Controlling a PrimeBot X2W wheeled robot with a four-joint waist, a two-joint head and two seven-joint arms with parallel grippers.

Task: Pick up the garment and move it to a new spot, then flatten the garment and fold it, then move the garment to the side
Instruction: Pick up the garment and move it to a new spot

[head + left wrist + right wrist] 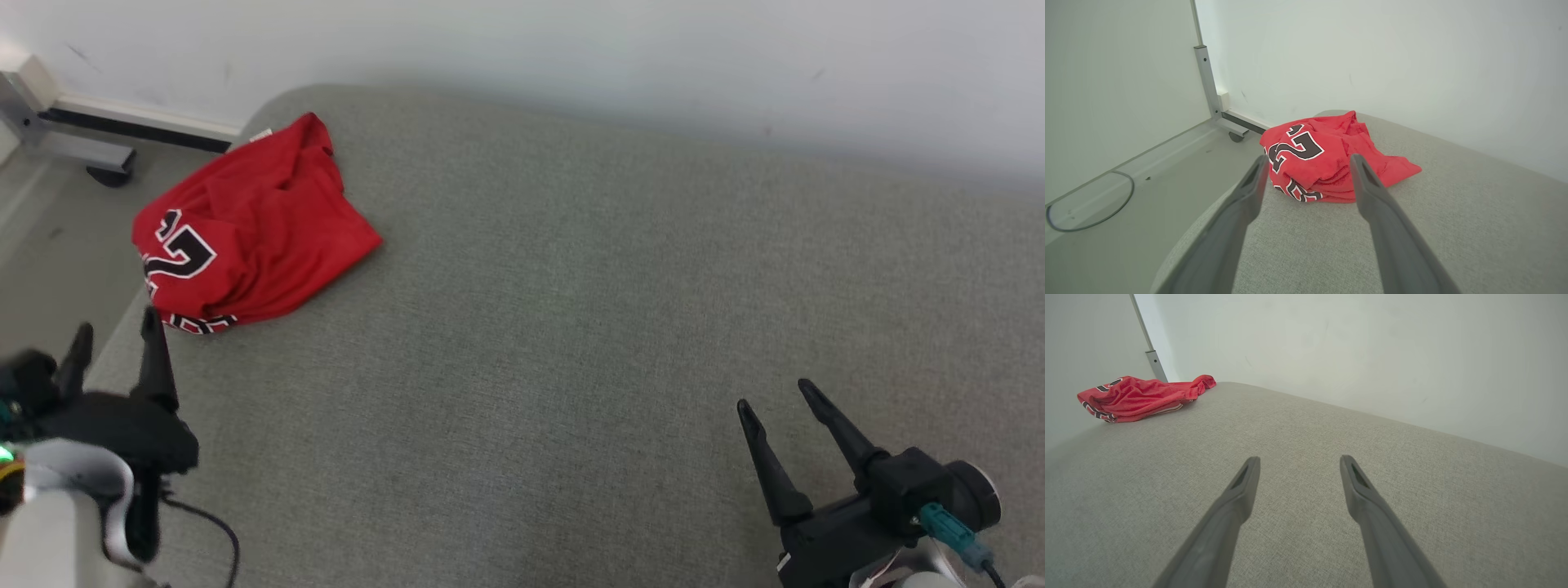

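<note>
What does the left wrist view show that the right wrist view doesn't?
Left wrist view: the open left gripper framing the red garment close ahead, its black number facing the camera, plus the floor, a dark loop on it and a caster. Right wrist view: the open right gripper over a bare stretch of grey surface, the garment far off at that view's left. Both: garment, grey surface, white wall, metal post.

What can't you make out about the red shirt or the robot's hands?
Red shirt: bunched up; its own folds hide part of the number in every view.
Left gripper: blurred in the head view, partly cut off by the left edge.
Right gripper: partly cut off by head view's bottom edge.
</note>
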